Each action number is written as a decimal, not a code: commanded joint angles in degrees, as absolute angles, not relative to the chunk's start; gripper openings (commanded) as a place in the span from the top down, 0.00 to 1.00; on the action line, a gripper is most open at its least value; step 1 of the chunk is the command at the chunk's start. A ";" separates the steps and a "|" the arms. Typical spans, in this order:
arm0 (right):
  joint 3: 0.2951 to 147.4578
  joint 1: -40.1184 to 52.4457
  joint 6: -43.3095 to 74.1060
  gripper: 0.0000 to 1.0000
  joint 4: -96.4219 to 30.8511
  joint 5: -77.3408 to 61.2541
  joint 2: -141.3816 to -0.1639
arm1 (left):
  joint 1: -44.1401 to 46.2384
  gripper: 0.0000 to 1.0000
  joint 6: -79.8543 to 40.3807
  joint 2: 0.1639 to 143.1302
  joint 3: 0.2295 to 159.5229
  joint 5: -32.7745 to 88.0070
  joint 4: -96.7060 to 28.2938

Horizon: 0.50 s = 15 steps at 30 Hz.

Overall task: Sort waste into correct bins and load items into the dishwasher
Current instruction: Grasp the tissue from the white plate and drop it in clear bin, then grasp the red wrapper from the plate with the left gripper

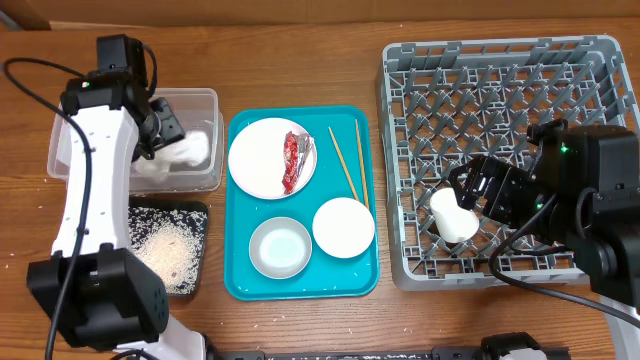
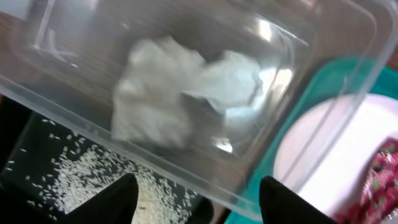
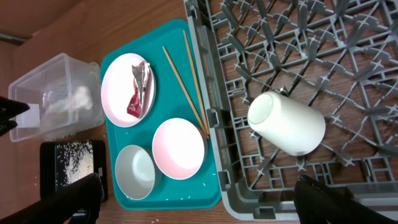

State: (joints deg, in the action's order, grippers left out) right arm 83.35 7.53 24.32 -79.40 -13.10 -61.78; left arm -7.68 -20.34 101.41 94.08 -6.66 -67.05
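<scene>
Nearest the robot, the black tray (image 1: 199,209) holds loose rice (image 1: 165,250). It sits close under the left arm's path, so a clipped rim could scatter grains over the surface (image 1: 300,50). Next out, the two bowls (image 1: 280,247) (image 1: 343,227) sit close together on the teal tray (image 1: 240,285). Their smooth, shallow rims give a two-finger pinch little to bite on, so one may slip or knock its neighbour. In the rack (image 1: 500,60) the cup (image 3: 286,124) lies on its side between pegs, not upright. The right gripper (image 3: 199,186) hangs wide open and empty well above it, and a careless descent could set the cup rolling. Farther on, the red wrapper (image 1: 295,162) lies on the plate (image 1: 255,160). If the plate is lifted first, the wrapper would ride into the rack with it, and pinching foil that flat risks scraping the plate. The chopsticks (image 1: 347,160) lie near the tray's wall on the rack side, awkward to grip, and thin enough that I judge they could drop through the lattice. Farthest, the napkin (image 2: 180,93) rests inside the clear tub (image 1: 205,100) under the left gripper (image 2: 198,186), whose jaws are spread wide around nothing. A finger hooking the light tub's wall could drag it.
</scene>
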 commanded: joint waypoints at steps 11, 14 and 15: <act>84.73 7.33 24.05 0.00 -80.07 -12.97 -61.65 | 23.99 0.39 -17.32 109.01 92.18 -1.32 -56.77; 84.71 7.33 24.05 0.00 -80.12 -12.99 -61.65 | 25.23 0.43 -19.33 114.45 92.18 -3.68 -56.03; 84.73 7.33 24.05 0.00 -80.12 -12.99 -61.65 | 25.21 0.46 -20.64 115.87 92.18 -4.89 -56.14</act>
